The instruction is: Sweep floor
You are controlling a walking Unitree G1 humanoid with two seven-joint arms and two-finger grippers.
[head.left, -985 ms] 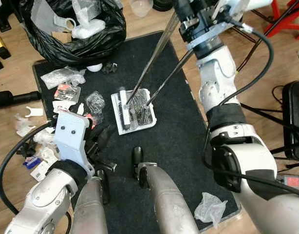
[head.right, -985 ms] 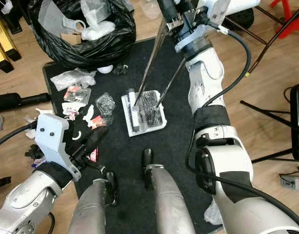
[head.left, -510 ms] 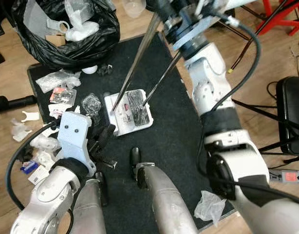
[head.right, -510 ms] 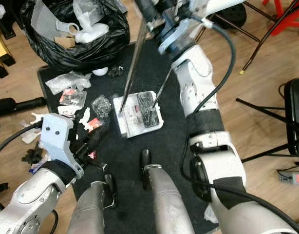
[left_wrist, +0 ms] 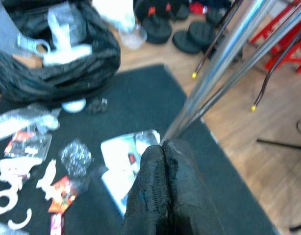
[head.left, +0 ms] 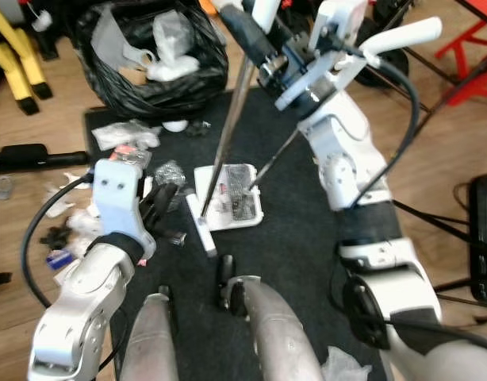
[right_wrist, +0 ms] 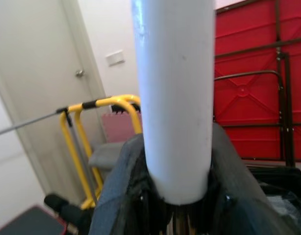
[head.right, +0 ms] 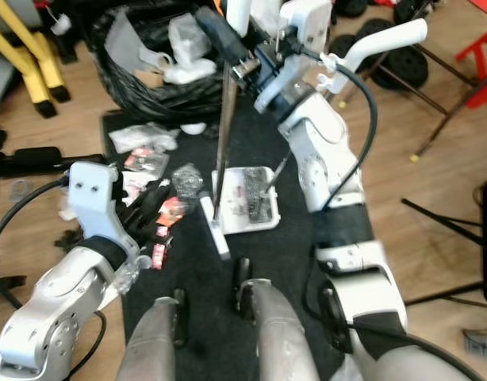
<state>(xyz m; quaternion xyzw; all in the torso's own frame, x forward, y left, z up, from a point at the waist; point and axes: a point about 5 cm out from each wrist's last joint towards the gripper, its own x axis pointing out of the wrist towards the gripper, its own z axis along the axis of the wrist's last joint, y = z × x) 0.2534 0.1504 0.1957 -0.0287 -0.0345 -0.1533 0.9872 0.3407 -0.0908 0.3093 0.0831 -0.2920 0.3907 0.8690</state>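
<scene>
The right gripper [head.right: 235, 59] pinches the broom handle [head.left: 231, 111] high up, steering its head [head.left: 201, 230] beside the white dustpan [head.left: 231, 208] on the black mat [head.left: 307, 238]. The left gripper [left_wrist: 165, 191], fingers pressed together, hovers near the litter [head.left: 128, 135].

A white-handled broom [head.left: 228, 119] is standing nearly upright, its bristle head [head.left: 201, 230] resting beside the white dustpan [head.left: 234, 208].

Black mat [head.left: 299, 230] with dustpan [head.left: 231, 208], litter [head.left: 128, 135]
</scene>
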